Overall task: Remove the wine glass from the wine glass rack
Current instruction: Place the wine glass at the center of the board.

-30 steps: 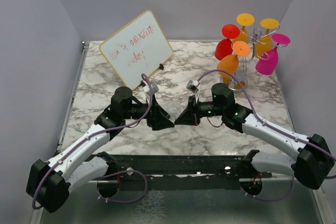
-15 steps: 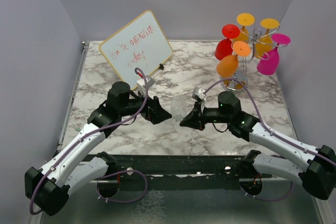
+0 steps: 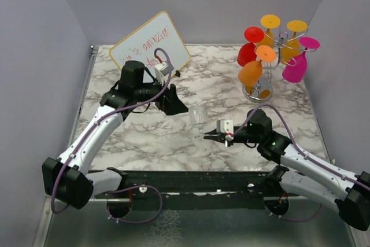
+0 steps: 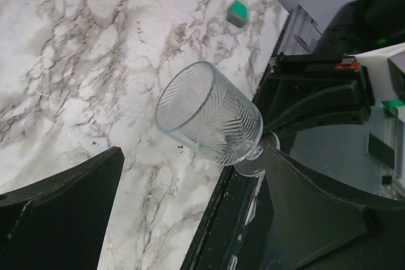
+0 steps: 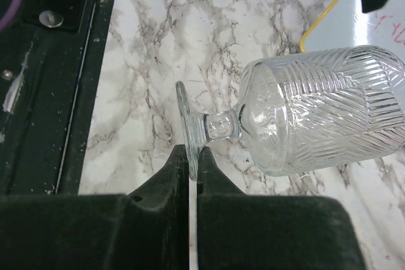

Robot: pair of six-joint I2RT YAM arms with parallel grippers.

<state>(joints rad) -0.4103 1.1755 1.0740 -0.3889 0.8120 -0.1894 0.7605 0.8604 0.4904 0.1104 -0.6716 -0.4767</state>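
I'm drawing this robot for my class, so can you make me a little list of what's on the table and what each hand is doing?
clear wine glass: off the rack, tipped sideways over the marble table
right gripper: shut on the glass's round foot
left gripper: open, holding nothing, near the glass's bowl
wine glass rack: far right corner
coloured glasses: five hanging on the rack, foot up
whiteboard: far left, leaning, red writing

Whiteboard writing (image 3: 139,46) too small, illegible.
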